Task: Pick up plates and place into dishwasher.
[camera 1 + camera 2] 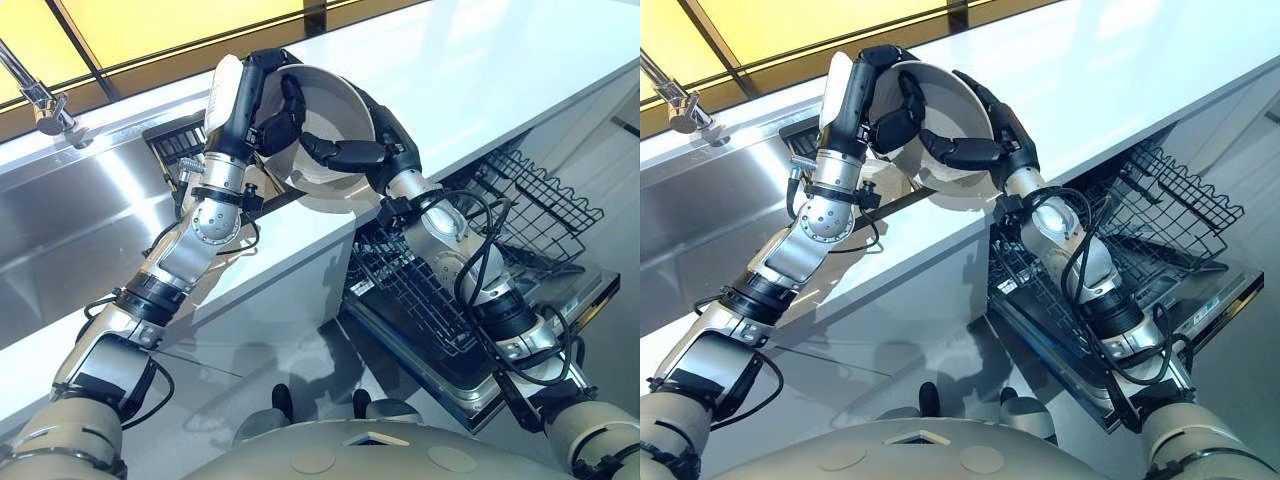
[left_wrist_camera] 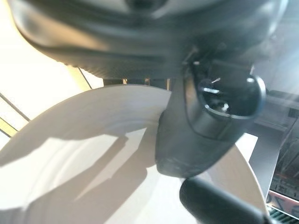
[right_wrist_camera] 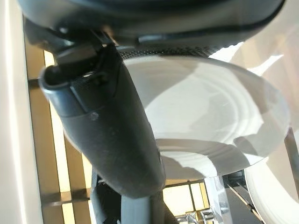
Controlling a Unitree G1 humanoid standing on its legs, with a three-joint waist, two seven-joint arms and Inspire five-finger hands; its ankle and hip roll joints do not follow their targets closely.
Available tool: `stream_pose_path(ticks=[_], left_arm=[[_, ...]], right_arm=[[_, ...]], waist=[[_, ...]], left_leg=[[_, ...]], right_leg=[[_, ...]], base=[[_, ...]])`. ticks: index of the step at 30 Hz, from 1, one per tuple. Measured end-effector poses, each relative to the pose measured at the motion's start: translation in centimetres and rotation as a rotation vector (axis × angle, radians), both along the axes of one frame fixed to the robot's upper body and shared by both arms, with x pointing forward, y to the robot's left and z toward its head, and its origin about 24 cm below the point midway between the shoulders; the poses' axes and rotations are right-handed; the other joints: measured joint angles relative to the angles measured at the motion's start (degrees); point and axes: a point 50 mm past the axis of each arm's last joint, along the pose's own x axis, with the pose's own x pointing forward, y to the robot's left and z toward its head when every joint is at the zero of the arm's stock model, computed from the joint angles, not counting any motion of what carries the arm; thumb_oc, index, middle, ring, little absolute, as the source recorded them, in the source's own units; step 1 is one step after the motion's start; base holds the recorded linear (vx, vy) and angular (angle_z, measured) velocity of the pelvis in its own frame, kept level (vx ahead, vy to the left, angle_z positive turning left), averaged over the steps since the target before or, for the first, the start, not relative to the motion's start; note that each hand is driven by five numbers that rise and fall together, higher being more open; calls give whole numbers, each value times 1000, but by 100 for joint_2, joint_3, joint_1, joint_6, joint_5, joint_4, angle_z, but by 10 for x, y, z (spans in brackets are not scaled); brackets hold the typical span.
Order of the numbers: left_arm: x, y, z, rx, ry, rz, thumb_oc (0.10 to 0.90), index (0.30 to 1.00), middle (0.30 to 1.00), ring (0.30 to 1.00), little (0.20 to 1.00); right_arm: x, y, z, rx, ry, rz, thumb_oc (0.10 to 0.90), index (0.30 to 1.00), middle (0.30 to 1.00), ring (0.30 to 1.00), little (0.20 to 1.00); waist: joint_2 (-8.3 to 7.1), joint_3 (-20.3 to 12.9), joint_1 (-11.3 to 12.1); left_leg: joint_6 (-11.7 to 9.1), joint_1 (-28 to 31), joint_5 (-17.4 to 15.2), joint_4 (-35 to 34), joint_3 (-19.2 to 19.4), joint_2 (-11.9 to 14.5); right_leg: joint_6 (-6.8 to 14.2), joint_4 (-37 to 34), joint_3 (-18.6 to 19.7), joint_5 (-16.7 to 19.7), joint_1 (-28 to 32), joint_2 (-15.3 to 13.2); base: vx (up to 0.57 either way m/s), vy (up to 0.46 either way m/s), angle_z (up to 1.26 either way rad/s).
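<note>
The plate (image 1: 335,105) is white and round. It is held tilted in the air between both hands, its hollow face turned towards the robot. The left hand (image 1: 255,85) clasps one edge, with its thumb over the rim on the inner face and the fingers behind. The right hand (image 1: 388,138) is closing on the opposite edge, its thumb (image 1: 338,150) lying across the lower part of the face. Each wrist view shows a dark thumb pressed against the pale plate surface, but only the left hand is closed on it yet.

Beneath the hands lies the white counter (image 1: 480,70), with no contact between it and the plate. Out past the left hand's side are the steel sink (image 1: 80,220) and the tap (image 1: 40,95). Below and beyond the right hand's wrist, the dishwasher rack (image 1: 540,200) stands pulled out over the lowered dishwasher door (image 1: 585,295). From here its wire slots look free.

I judge the pick-up to be done and the carry to be the step in hand, possibly a pass from left hand to right. The next move seems to call for the left hand to let go once the right has a sure hold. The right arm would then swing down and away towards the rack, turning the plate on edge so it slips between the wires. A thin rim grip could slide during that turn.
</note>
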Motion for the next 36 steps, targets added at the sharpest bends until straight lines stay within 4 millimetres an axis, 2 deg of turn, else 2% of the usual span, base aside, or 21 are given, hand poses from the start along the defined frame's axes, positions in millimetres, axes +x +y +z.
stream_pose_path(ticks=[11, 12, 15, 17, 19, 20, 24, 27, 29, 32, 33, 34, 36], left_arm=[[0, 2, -2, 34, 25, -11, 114, 312, 312, 312, 214], [0, 2, -2, 33, 26, -12, 144, 338, 338, 338, 244], [0, 2, -3, 15, 44, -25, 300, 472, 472, 472, 400], [1, 2, -4, -31, 86, -54, 435, 587, 587, 587, 535], [1, 0, -9, -118, 151, -100, 800, 900, 900, 900, 900], [1, 0, -11, -174, 187, -128, 800, 900, 900, 900, 900], [-1, 0, -18, -574, 308, -280, 800, 900, 900, 900, 900], [2, 4, -17, -701, 369, -342, 800, 900, 900, 900, 900], [4, 3, -22, -714, 445, -349, 800, 900, 900, 900, 900], [5, 6, -36, -676, 565, -328, 800, 900, 900, 900, 900], [5, 11, -39, -661, 592, -312, 800, 900, 900, 900, 900], [4, 20, -44, -648, 623, -285, 800, 900, 900, 900, 900], [1, 37, -47, -657, 632, -238, 800, 900, 900, 900, 900]], right_arm=[[0, 4, -9, -35, 24, 2, 100, 300, 300, 300, 200], [0, 4, -9, -35, 24, 1, 100, 300, 300, 300, 200], [0, 4, -10, -35, 26, 0, 100, 300, 300, 300, 200], [0, 4, -11, -37, 29, -2, 100, 300, 300, 300, 200], [1, 2, -13, -44, 36, -10, 100, 300, 300, 300, 200], [2, 1, -14, -48, 43, -14, 100, 300, 300, 300, 200], [2, -6, -19, -16, 93, -45, 100, 300, 300, 300, 200], [4, -13, -14, -12, 43, -123, 100, 300, 300, 300, 200], [7, -26, 0, -6, -51, -240, 100, 300, 300, 300, 200], [12, -62, 34, -103, -263, -482, 100, 300, 300, 300, 200], [12, -77, 45, -137, -331, -555, 100, 300, 300, 300, 200], [12, -101, 61, -208, -421, -671, 100, 300, 300, 300, 200], [8, -136, 78, -311, -506, -825, 100, 300, 300, 300, 200]], waist=[[-1, 0, 22], [-1, 0, 24], [-1, 0, 25], [-1, 0, 29], [-2, 0, 28], [-3, 0, 32], [-4, 1, 39], [-4, 1, 37], [-4, 1, 76], [-4, 1, 139], [-4, 1, 140], [-4, 1, 140], [-4, 1, 136]], left_leg=[[0, 0, 0, 0, -28, 0], [0, 0, 0, 0, -29, 0], [0, 0, 0, 0, -28, 0], [0, 0, 0, 0, -28, 0], [0, 0, 0, 0, -26, 0], [0, 1, 0, 0, -23, 1], [0, 0, -1, -1, -13, 4], [-3, 0, -6, -1, -9, 7], [-1, -3, -10, -2, 1, 4], [10, -15, -17, -1, 22, -4], [14, -16, -22, -1, 23, -7], [17, -17, -28, -1, 28, -15], [12, -22, -39, 0, 31, -14]], right_leg=[[0, -3, -8, 0, 4, -1], [0, -3, -9, 0, 4, -1], [0, -3, -8, 0, 3, -1], [0, -3, -8, 0, 3, -1], [0, -3, -7, 0, 0, -1], [0, -2, -6, 0, 0, -2], [1, -3, 0, 1, -14, -2], [2, -3, 7, 0, -30, -1], [3, -2, 12, 0, -47, -6], [4, 0, 29, 1, -69, -20], [2, -2, 29, 1, -71, -24], [2, -3, 28, 2, -74, -28], [1, -6, 17, 2, -79, -24]], base=[[0, 0, 0], [0, 0, 0], [0, 0, 0], [0, 0, 0], [0, 0, 0], [0, 0, 0], [0, 0, 0], [0, 0, 0], [0, 0, 0], [11, -4, -2], [12, -12, -3], [0, 0, 0], [-25, -19, -4]])
